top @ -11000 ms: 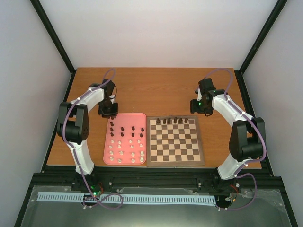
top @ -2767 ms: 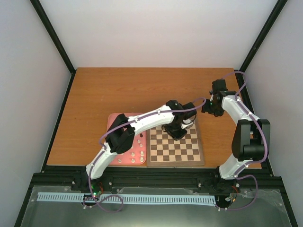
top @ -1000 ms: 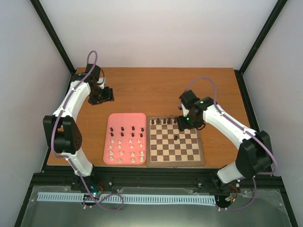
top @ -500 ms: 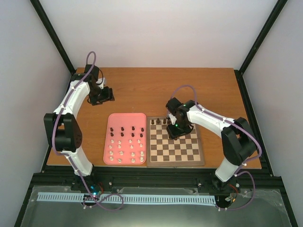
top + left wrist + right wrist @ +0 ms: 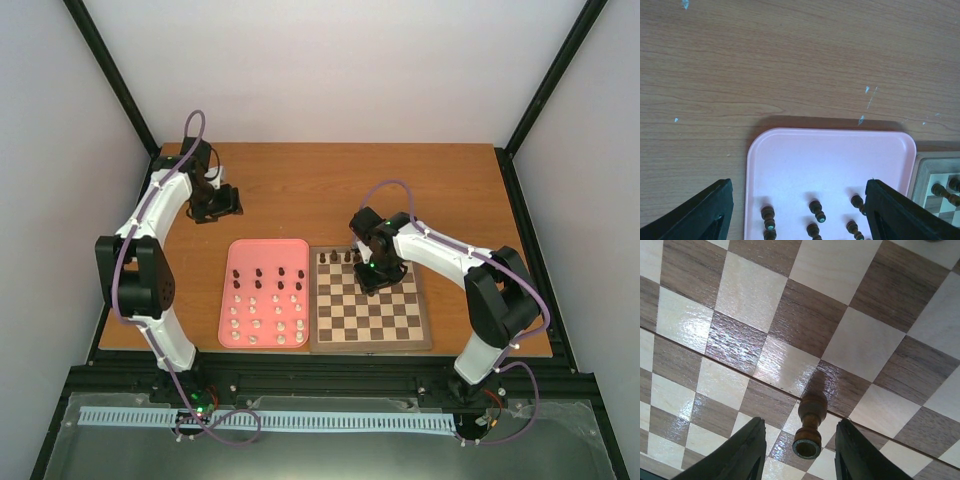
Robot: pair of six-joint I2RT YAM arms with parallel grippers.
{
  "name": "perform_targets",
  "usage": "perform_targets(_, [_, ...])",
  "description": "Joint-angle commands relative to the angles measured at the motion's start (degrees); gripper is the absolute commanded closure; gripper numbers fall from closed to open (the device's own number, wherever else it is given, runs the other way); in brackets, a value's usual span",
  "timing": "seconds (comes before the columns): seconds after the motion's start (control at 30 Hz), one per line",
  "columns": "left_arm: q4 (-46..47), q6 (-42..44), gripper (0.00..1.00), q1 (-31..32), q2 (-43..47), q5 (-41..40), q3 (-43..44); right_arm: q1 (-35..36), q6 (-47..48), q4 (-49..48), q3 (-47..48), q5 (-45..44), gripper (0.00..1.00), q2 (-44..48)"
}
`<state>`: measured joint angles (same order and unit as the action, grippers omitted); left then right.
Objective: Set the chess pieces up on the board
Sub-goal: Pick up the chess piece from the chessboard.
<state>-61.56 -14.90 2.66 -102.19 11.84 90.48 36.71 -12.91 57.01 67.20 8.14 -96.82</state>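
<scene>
The board (image 5: 370, 322) lies right of centre, with dark chess pieces (image 5: 335, 257) along its far row. My right gripper (image 5: 370, 278) is low over the board's far middle. In the right wrist view its fingers (image 5: 747, 455) flank one dark brown piece (image 5: 810, 425) that seems to stand upright on the squares. A gap shows on each side, so the right gripper (image 5: 800, 440) is open. My left gripper (image 5: 228, 202) hangs open and empty over bare table beyond the tray. Dark pieces (image 5: 816, 210) in the tray show between the left gripper's (image 5: 799, 210) fingers.
A pink tray (image 5: 265, 248) sits against the board's left side, holding rows of dark pieces (image 5: 270, 272) and cream pieces (image 5: 265, 325). The board's corner (image 5: 925, 170) shows at the right of the left wrist view. Black frame posts border the table.
The right arm swung in from the board's far right corner and dropped over the lone dark piece, its jaws narrowing around it. The left arm has risen, its gripper opening wider.
</scene>
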Motion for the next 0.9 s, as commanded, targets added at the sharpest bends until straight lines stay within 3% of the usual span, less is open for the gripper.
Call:
perform_targets(0.0, [0.21, 0.03, 0.19, -0.03, -0.88, 0.19, 2.07, 0.47, -0.09, 0.25, -0.65, -0.42, 0.63, -0.83])
perform_targets(0.33, [0.30, 0.11, 0.19, -0.06, -1.48, 0.38, 2.38, 0.47, -0.45, 0.03, -0.83, -0.61, 0.67, -1.88])
perform_targets(0.6, [0.30, 0.22, 0.19, -0.10, -1.09, 0.04, 2.00, 0.47, -0.93, 1.56, 0.57, -2.69, 0.86, -2.24])
perform_targets(0.87, [0.36, 0.18, 0.19, -0.07, -0.99, 0.14, 2.16, -0.72, -1.48, 8.29, 5.27, -9.01, 0.91, 3.41])
